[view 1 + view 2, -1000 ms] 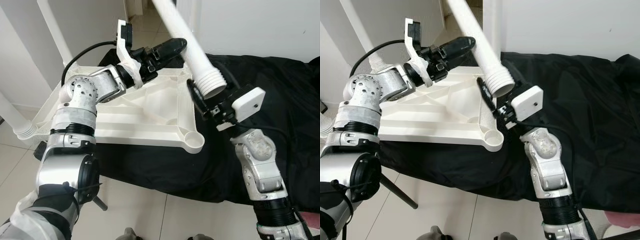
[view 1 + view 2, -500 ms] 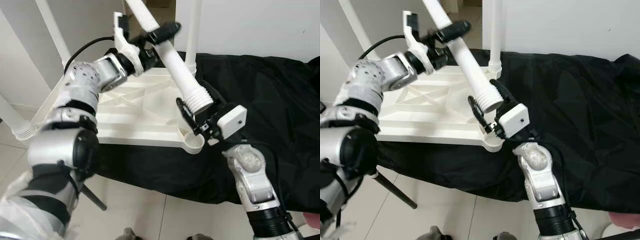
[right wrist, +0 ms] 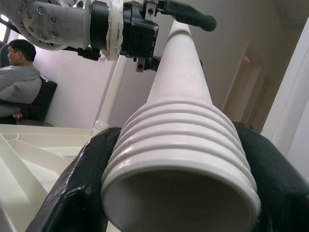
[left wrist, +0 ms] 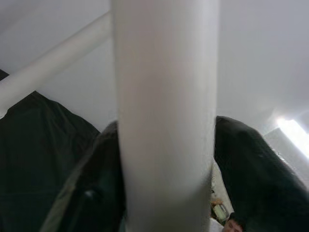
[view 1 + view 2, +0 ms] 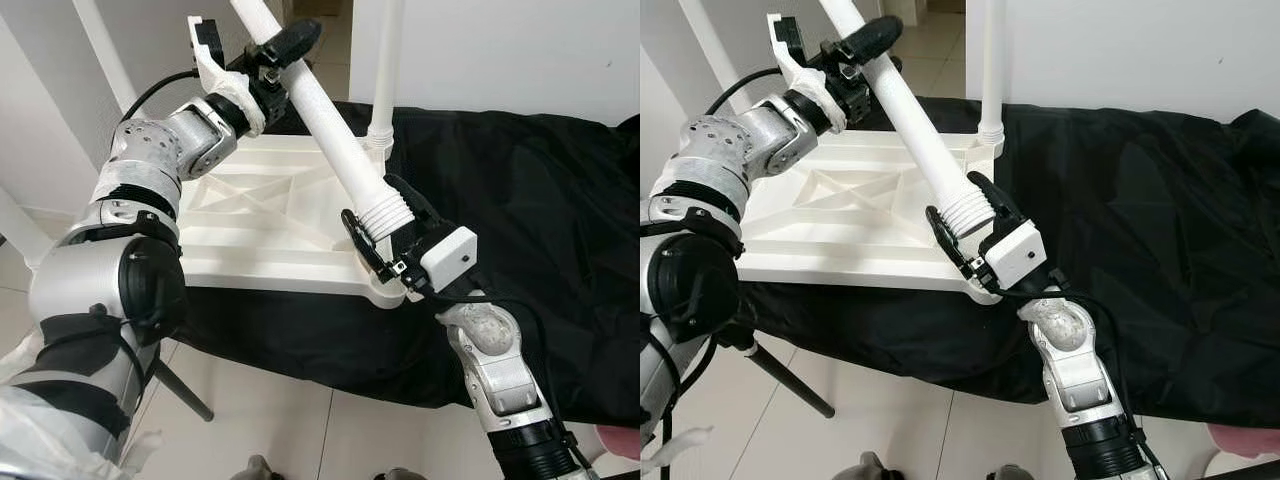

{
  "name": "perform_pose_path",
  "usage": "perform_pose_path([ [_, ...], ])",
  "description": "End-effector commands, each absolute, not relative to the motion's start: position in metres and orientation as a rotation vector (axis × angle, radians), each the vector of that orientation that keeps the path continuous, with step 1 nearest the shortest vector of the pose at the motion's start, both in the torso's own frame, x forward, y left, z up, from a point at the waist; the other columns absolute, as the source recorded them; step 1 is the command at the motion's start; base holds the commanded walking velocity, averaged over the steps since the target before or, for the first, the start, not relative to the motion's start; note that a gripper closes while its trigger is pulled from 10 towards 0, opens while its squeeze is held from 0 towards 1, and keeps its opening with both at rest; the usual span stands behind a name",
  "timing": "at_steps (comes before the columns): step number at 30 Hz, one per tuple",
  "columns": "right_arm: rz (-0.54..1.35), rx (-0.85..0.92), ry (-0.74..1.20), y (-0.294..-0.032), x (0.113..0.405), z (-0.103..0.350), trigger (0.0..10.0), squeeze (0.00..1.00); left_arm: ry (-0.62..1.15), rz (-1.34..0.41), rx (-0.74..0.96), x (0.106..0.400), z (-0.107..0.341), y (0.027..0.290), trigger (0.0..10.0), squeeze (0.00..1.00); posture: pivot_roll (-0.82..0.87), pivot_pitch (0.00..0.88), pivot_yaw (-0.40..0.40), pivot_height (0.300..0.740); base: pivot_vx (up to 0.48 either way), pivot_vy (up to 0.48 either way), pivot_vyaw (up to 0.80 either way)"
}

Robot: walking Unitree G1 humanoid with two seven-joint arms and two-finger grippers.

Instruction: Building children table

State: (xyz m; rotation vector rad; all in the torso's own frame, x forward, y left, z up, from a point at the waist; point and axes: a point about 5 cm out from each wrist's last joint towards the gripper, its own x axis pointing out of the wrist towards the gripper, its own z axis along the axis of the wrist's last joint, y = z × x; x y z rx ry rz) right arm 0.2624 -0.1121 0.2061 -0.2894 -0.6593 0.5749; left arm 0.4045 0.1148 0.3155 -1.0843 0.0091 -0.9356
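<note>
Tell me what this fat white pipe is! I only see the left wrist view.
Observer: It's a table leg. The left gripper has its jaws shut around the upper part.
Operator: Who holds the bottom?
Observer: The right gripper, with its jaws around the ribbed end.
Operator: Where does it go?
Observer: Probably the near corner socket of the upside-down tabletop; the ribbed end hangs tilted just above it.

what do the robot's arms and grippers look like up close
Both arms are silver metal with rounded, ball-like joints and black ribbed bands. The left gripper and right gripper each have two long black fingers. Each wrist carries a white camera mount. A black cable loops along the left arm, and a thinner one runs by the right wrist.
</note>
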Motion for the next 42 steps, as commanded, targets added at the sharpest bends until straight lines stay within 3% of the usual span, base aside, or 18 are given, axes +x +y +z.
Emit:
perform_pose_path([
  [1,0.577,-0.285,-0.650,-0.110,0.264,0.203,10.0,0.00,-0.088,-1.086,-1.107,0.399,0.331,0.113,0.0,0.00,-0.15,0.000,0.100,0.740,0.000,0.000,0.00],
  [6,0.564,-0.266,-0.654,-0.111,0.264,0.204,10.0,0.00,-0.090,-1.096,-1.114,0.399,0.331,0.112,0.0,0.00,-0.15,0.000,0.103,0.740,0.000,0.000,0.00],
  [7,0.560,-0.257,-0.656,-0.111,0.263,0.203,10.0,1.00,-0.087,-1.097,-1.120,0.400,0.330,0.113,0.0,0.00,-0.16,0.000,0.102,0.740,0.000,0.000,0.00],
  [18,0.502,-0.175,-0.635,-0.113,0.259,0.196,10.0,1.00,-0.100,-1.082,-1.085,0.401,0.327,0.116,0.1,0.00,-0.14,0.000,0.070,0.740,0.000,0.000,0.00],
  [19,0.477,-0.163,-0.610,-0.117,0.258,0.192,10.0,1.00,-0.112,-1.079,-1.068,0.401,0.328,0.119,10.0,0.00,-0.13,0.000,0.059,0.740,0.000,0.000,0.00],
  [22,0.455,-0.152,-0.585,-0.121,0.258,0.188,10.0,1.00,-0.123,-1.078,-1.050,0.401,0.330,0.122,10.0,0.00,-0.13,0.000,0.057,0.740,0.000,0.000,0.00],
  [23,0.425,-0.127,-0.549,-0.127,0.256,0.182,10.0,0.00,-0.141,-1.080,-1.003,0.400,0.332,0.125,10.0,0.00,-0.13,0.000,0.051,0.740,0.000,0.000,0.00],
  [34,0.369,-0.058,-0.428,-0.139,0.252,0.163,10.0,0.00,-0.285,-1.016,-0.792,0.402,0.349,0.137,10.0,0.00,-0.13,0.000,0.045,0.740,0.000,0.000,0.00],
  [42,0.324,-0.029,-0.345,-0.134,0.262,0.159,10.0,0.00,-0.342,-0.973,-0.683,0.403,0.351,0.129,10.0,0.00,-0.12,0.000,0.037,0.740,0.000,0.000,0.00],
])
